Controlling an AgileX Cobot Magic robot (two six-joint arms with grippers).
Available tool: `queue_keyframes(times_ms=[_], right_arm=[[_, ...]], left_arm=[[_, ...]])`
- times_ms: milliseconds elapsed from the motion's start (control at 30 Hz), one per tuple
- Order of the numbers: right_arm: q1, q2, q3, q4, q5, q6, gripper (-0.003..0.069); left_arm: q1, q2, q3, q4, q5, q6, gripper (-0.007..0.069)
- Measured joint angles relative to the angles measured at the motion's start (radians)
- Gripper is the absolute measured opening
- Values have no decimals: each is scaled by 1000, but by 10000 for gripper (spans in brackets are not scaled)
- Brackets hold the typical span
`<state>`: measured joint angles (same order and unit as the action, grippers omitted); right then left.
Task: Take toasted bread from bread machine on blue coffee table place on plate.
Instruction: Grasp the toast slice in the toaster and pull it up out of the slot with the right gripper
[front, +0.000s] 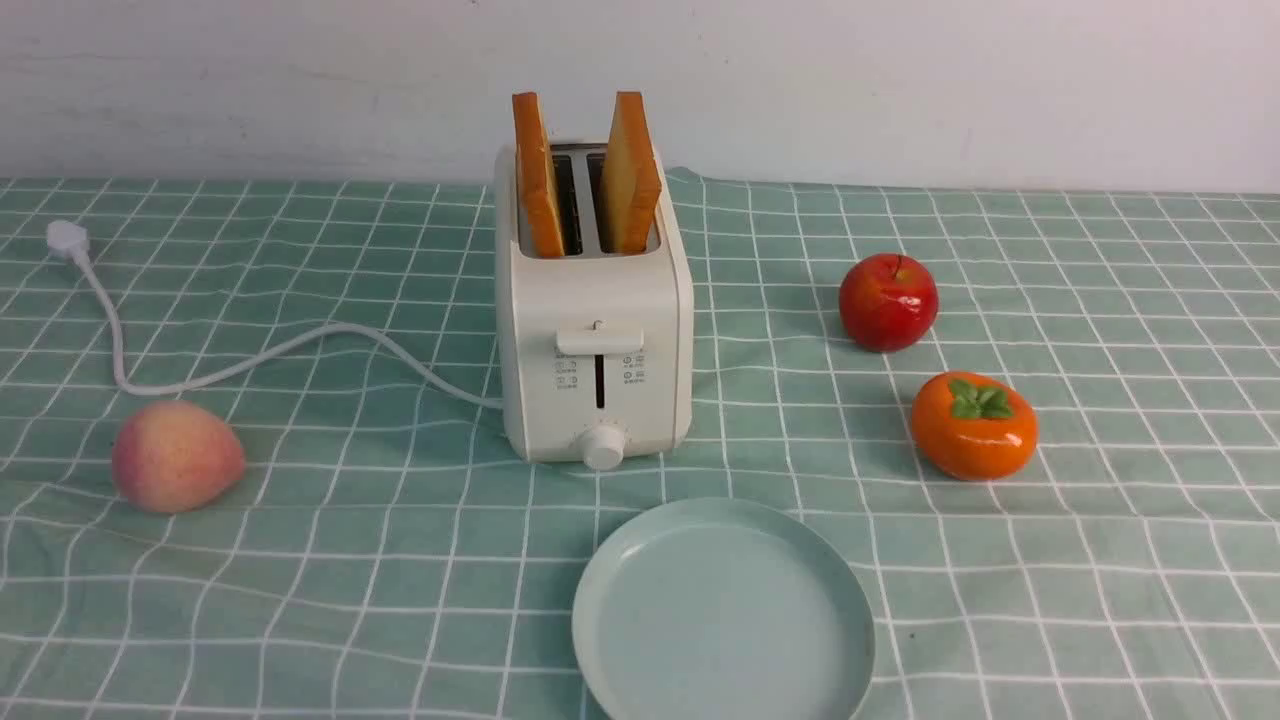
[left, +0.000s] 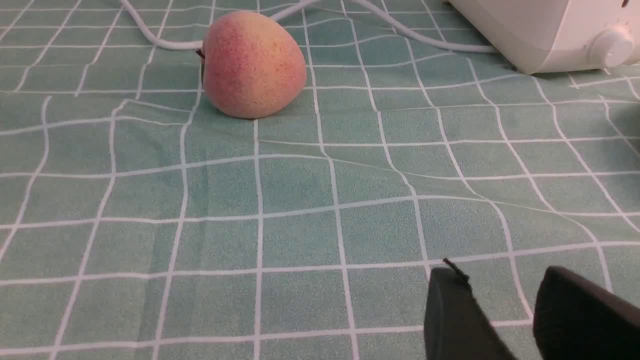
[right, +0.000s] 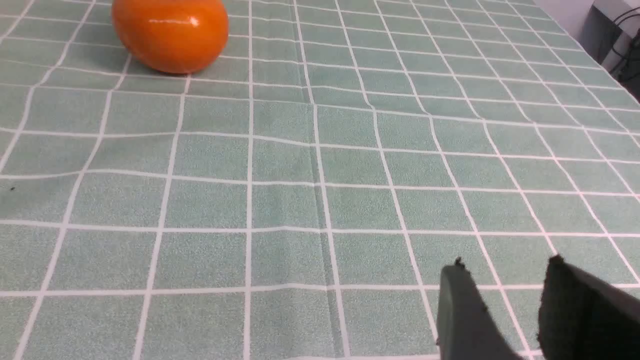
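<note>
Two slices of toasted bread stand upright in the slots of the cream bread machine (front: 596, 340): the left slice (front: 538, 175) and the right slice (front: 630, 172). In front of it lies the pale blue-green plate (front: 722, 612), holding nothing. All of this rests on the blue coffee table (front: 350, 560) with its white grid cloth. No arm shows in the front view. My left gripper (left: 500, 280) hovers open over bare cloth, with a corner of the bread machine (left: 550, 35) beyond it. Open too, my right gripper (right: 505, 267) hangs over bare cloth with nothing between its fingers.
A peach (front: 176, 456) lies left of the bread machine, beside the white cord (front: 250, 360) and its plug (front: 68, 240). A red apple (front: 888, 302) and an orange persimmon (front: 973, 425) sit to the right. A white wall runs behind the table.
</note>
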<state>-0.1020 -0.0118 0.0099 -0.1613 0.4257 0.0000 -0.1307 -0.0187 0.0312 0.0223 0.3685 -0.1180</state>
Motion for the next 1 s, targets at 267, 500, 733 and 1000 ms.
queue_keyframes(times_ms=[267, 500, 733, 1000], right_arm=[[0, 0, 0, 0, 0, 0, 240], [0, 0, 0, 0, -2, 0, 240], [0, 0, 14, -5, -108, 0, 240], [0, 0, 15, -157, -527, -69, 240]], left_arm=[[0, 0, 0, 1, -53, 0, 238], [0, 0, 0, 0, -95, 0, 238], [0, 0, 0, -1, -106, -48, 238], [0, 0, 0, -1, -309, -150, 238]])
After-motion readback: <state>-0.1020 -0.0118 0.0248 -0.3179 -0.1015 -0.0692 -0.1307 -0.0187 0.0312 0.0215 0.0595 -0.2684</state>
